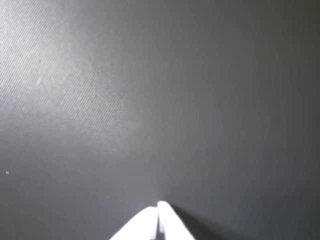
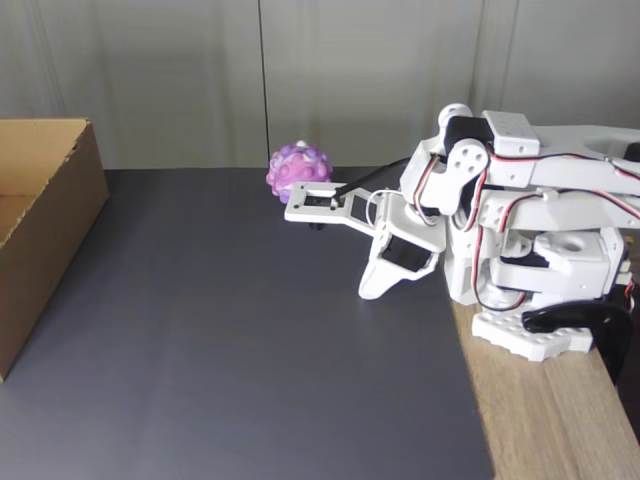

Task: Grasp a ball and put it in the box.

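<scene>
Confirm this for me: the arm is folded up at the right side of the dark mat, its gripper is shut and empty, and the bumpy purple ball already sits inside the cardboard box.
One thing is wrong. The fixed view shows the ball on the dark mat at its far edge, not in the box, which stands at the left. The rest holds: the arm is folded at the right, and the gripper is shut and empty in the wrist view.

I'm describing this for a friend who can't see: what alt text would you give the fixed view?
A white robot arm sits folded at the right edge of a dark grey mat, its gripper held low over the mat. A bumpy purple-pink ball rests at the far edge of the mat, and an open cardboard box stands at the left.
</scene>
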